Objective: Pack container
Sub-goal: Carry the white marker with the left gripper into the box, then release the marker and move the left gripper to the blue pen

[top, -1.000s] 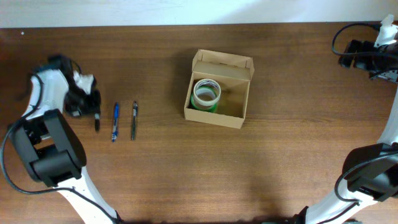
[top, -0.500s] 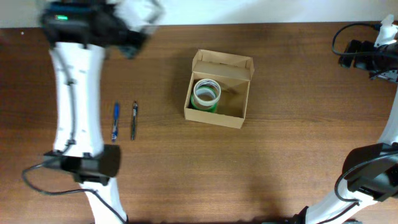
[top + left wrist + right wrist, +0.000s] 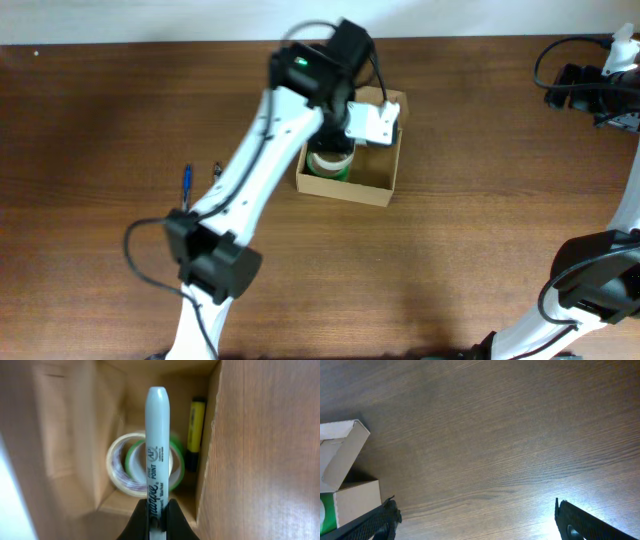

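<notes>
My left pincer (image 3: 158,510) is clamped on a marker (image 3: 158,445) above the open container (image 3: 365,192) at the middle of the table (image 3: 480,250), where tape rolls (image 3: 125,467) and a yellow highlighter (image 3: 196,425) already lie. I judge this marker and the blue pen (image 3: 185,182) off to the side are left to pack. My right pincer (image 3: 475,504) idles far off, fingers apart.

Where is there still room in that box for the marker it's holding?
In the overhead view, the box floor is bare between the tape rolls and its right wall. The left end is crowded by the rolls, and a yellow highlighter lies along one wall beside them. The left gripper holds the marker above the rolls.
</notes>
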`<action>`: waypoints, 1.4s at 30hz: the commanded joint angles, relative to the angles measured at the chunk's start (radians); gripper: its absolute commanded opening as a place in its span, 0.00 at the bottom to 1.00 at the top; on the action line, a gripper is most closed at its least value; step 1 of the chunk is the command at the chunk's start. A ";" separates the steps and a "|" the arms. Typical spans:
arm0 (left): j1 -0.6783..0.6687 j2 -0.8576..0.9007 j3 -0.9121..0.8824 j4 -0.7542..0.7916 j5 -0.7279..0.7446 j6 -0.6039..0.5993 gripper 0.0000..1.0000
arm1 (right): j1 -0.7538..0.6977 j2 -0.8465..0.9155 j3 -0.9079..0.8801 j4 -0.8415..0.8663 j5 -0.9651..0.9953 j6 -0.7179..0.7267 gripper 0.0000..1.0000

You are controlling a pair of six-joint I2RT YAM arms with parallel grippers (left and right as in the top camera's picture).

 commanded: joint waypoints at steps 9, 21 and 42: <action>-0.013 0.157 -0.029 0.037 -0.046 0.030 0.02 | 0.002 -0.001 0.000 0.000 -0.009 0.008 0.99; -0.022 0.180 -0.029 0.027 0.057 -0.021 0.02 | 0.002 -0.001 0.000 0.000 -0.009 0.008 0.99; -0.042 0.185 -0.030 -0.023 -0.014 -0.090 0.43 | 0.002 -0.001 0.000 0.000 -0.009 0.008 0.99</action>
